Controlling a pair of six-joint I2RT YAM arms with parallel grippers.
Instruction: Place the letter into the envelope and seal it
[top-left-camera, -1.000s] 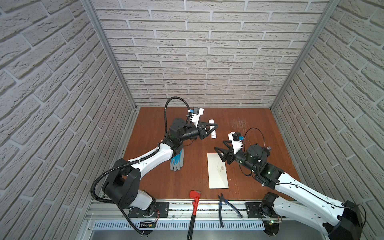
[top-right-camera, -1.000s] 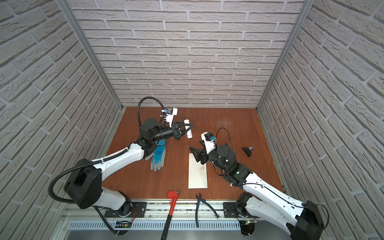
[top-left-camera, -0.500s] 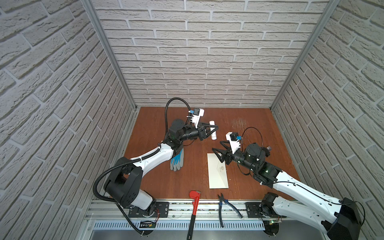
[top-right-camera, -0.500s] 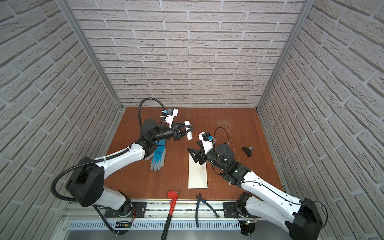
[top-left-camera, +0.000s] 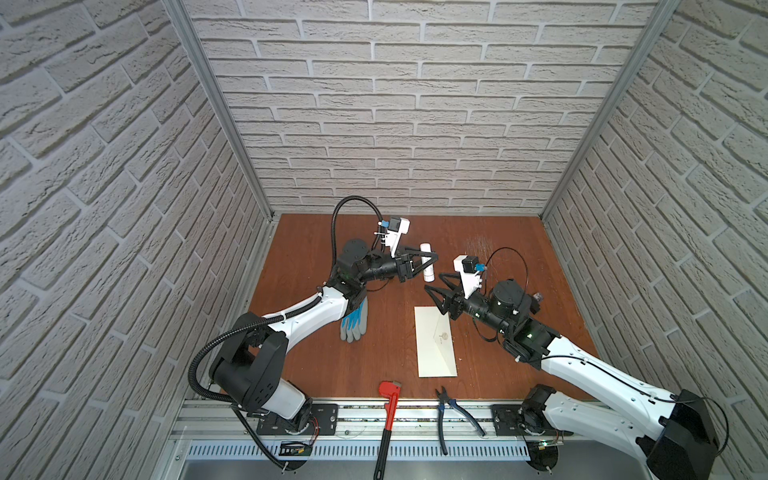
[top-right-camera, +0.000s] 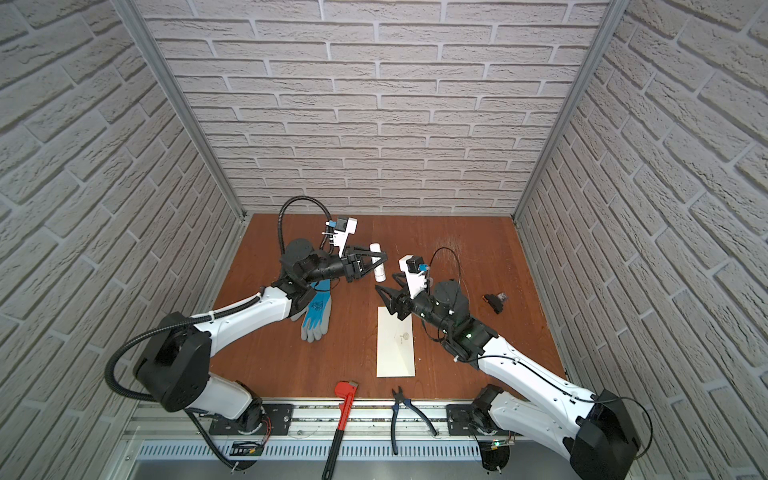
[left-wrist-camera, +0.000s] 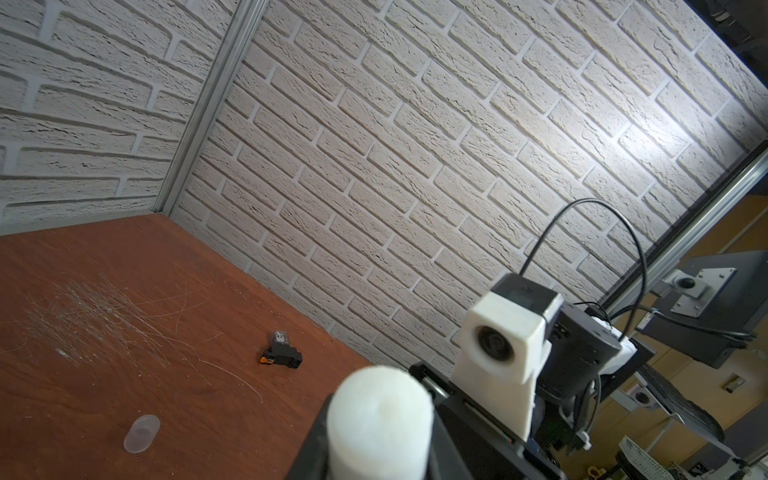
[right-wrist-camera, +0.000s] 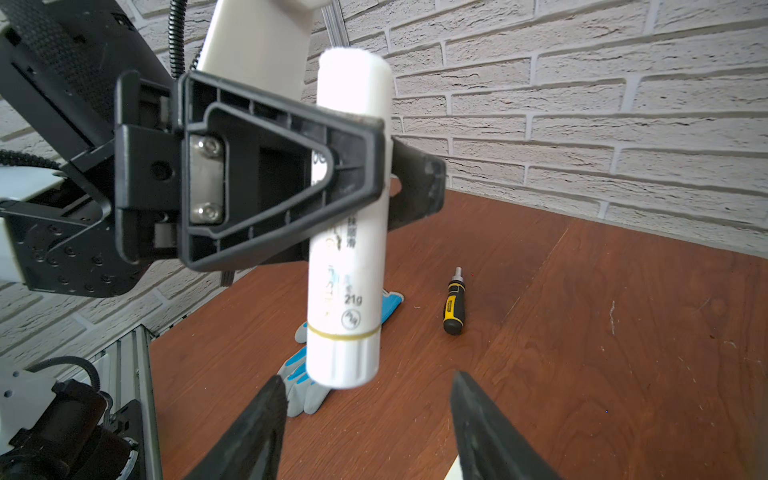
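White brick walls are enclosing a brown wooden table, where the envelope is lying flat near the front edge. The left gripper is clamping a white glue stick in the air. The right gripper is hovering just beside the stick's ridged end, fingers spread wide, above the envelope's far end
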